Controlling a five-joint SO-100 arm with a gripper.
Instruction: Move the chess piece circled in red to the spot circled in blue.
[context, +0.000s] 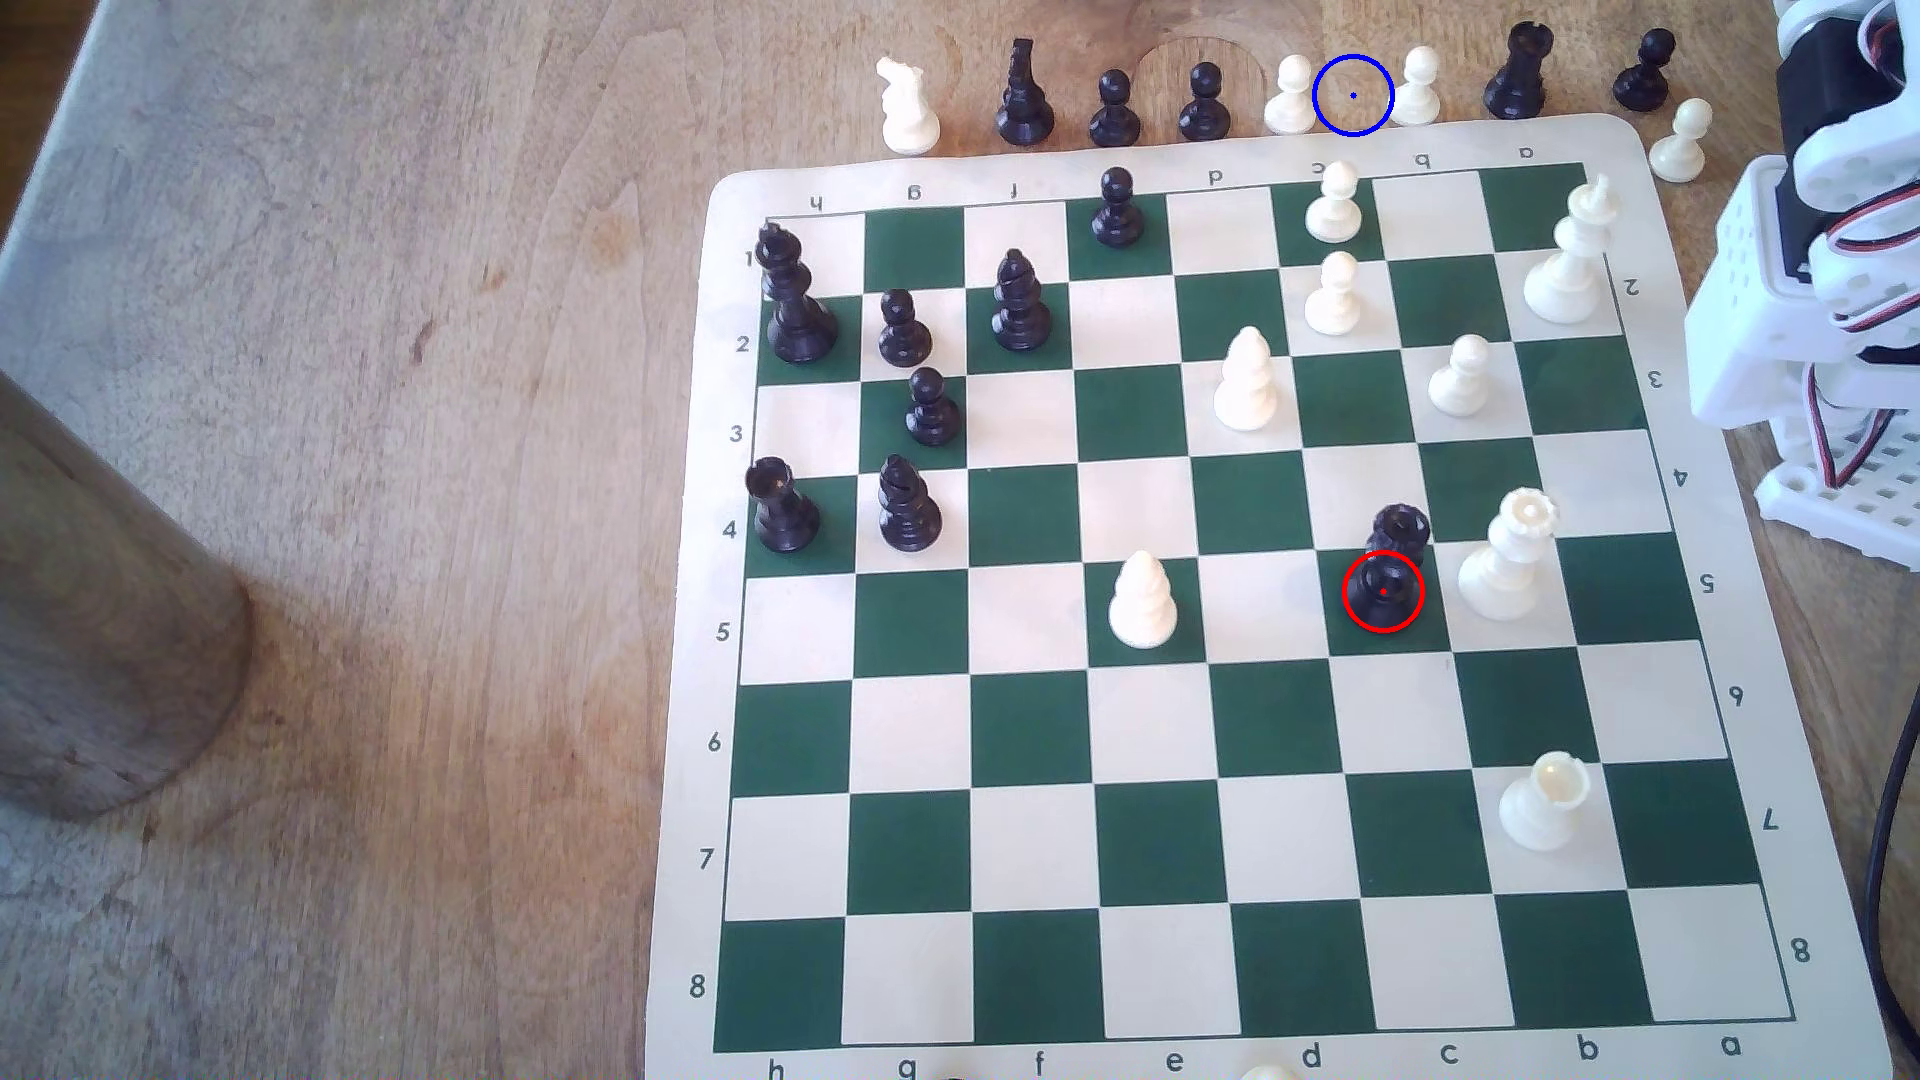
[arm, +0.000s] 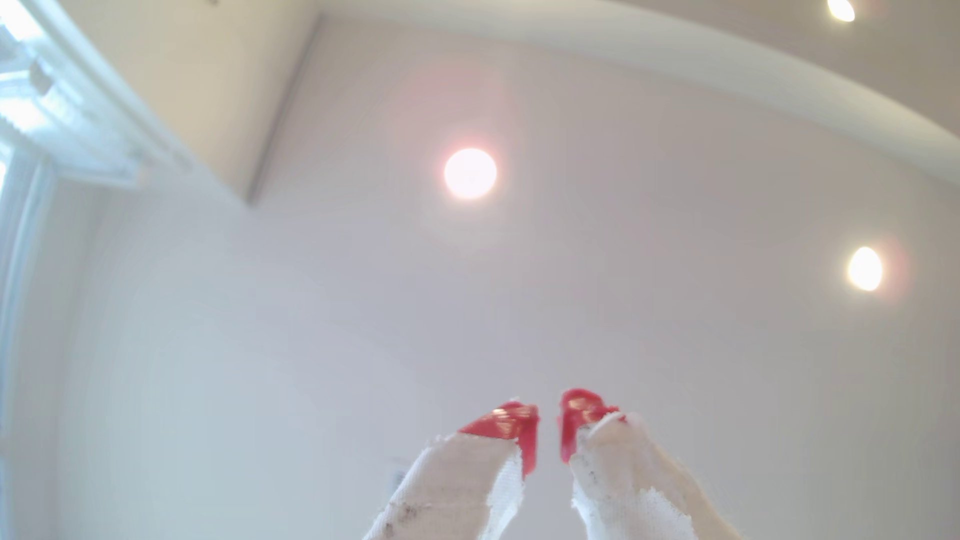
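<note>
Black queen (context: 1389, 566): upright on a green square with the red ring drawn over its base, just beside the white queen (context: 1508, 561) on the exterior view's right.
Handling: looks light, stiff and smooth, likely slippery; the slim waist under the toothed top seems the best hold.
Blue ring (context: 1353, 95): on bare wood off the board's far edge, between 2 white pawns.
Gripper (arm: 549, 431): aimed at the ceiling, red-tipped fingers (arm: 506, 421) a narrow gap apart, holding nothing.
Arm base (context: 1829, 312): white, at the exterior view's right edge.
Writing: board (context: 1247, 1038) edges read a to h and 1 to 8.
</note>
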